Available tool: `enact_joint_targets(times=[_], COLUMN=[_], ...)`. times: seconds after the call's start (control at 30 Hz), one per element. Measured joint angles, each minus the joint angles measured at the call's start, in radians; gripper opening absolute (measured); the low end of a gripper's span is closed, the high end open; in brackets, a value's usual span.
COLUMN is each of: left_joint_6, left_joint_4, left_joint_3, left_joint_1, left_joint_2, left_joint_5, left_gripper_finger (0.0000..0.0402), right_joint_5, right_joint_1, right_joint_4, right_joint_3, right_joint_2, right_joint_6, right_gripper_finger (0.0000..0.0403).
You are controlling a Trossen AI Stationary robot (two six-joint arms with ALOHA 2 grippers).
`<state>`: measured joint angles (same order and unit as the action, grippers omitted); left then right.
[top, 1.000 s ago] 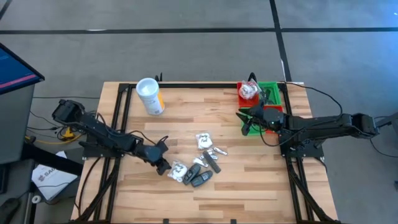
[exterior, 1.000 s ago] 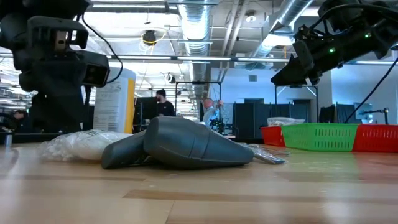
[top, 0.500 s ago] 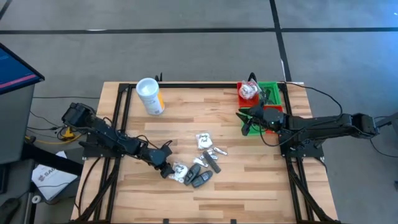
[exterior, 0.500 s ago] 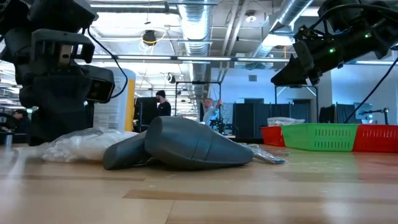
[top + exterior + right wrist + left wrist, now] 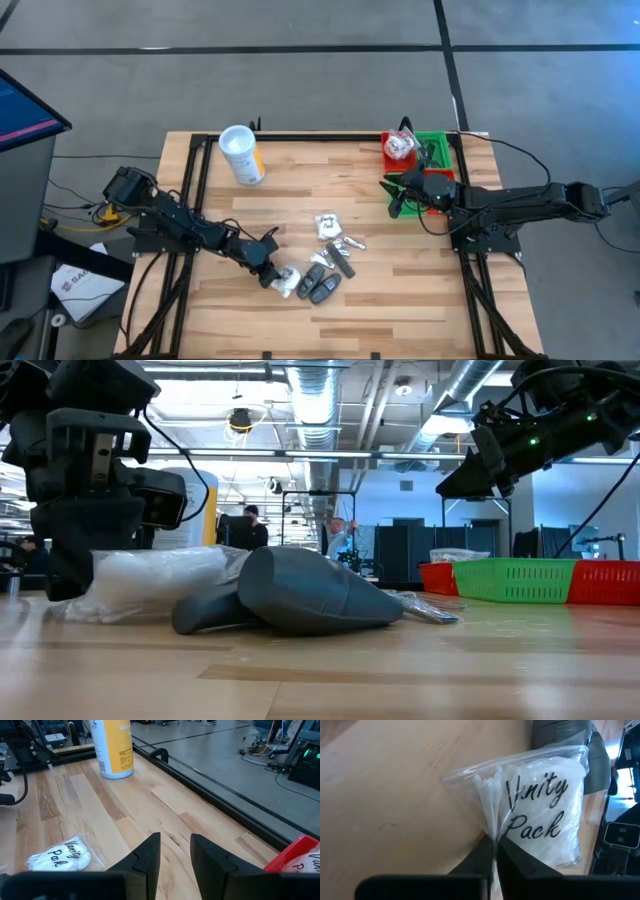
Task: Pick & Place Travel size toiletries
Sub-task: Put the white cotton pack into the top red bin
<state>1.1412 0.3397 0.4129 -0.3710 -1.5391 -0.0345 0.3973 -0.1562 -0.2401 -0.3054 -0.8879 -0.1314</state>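
The travel size toiletries lie in a loose cluster on the wooden table: a clear "Vanity Pack" packet (image 5: 287, 280), dark grey tubes (image 5: 320, 286), another white packet (image 5: 328, 226) and small items (image 5: 347, 245). My left gripper (image 5: 271, 274) is down at the cluster's left end, shut on the clear packet (image 5: 540, 815). My right gripper (image 5: 396, 196) hangs open above the table beside the red and green bins (image 5: 432, 150), with nothing between its fingers (image 5: 147, 852). My left gripper pinches the clear packet's crumpled side edge (image 5: 493, 836) between its two fingertips. The fingers come low, slanting down from the table's left. The packet (image 5: 150, 580) lies on the table next to a dark tube (image 5: 300, 595), its held end gathered up at the fingers.
A white canister with a yellow label (image 5: 242, 155) stands at the table's far left. The red bin (image 5: 600, 582) and green bin (image 5: 520, 580) at the far right hold a few packets. Bare wood lies between the cluster and the bins.
My left gripper has slid toward the table's right and near edge, up to the clear packet, and has taken hold of its edge. The packet's held end has bunched and risen a little; the tubes beside it have stayed in place.
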Motion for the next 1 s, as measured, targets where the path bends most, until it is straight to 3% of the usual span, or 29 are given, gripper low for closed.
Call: enact_joint_targets(times=[0.37,0.83,1.0], left_joint_6=[-0.016,-0.182,-0.237], left_joint_4=[0.001,-0.027,-0.027], left_joint_3=[0.0,0.014,0.018], left_joint_1=[0.0,0.0,0.009], left_joint_2=[0.017,0.192,0.195], left_joint_5=[0.023,0.245,0.321], left_gripper_finger=[0.0001,0.0,0.0], right_joint_5=[0.0,-0.012,-0.084], right_joint_1=[0.0,0.0,0.0], right_joint_4=[0.0,-0.001,-0.017], right_joint_3=[0.0,0.0,0.0], right_joint_2=[0.0,0.0,0.0], right_joint_6=[0.0,-0.027,-0.027], right_gripper_finger=[0.0098,0.0098,0.0098])
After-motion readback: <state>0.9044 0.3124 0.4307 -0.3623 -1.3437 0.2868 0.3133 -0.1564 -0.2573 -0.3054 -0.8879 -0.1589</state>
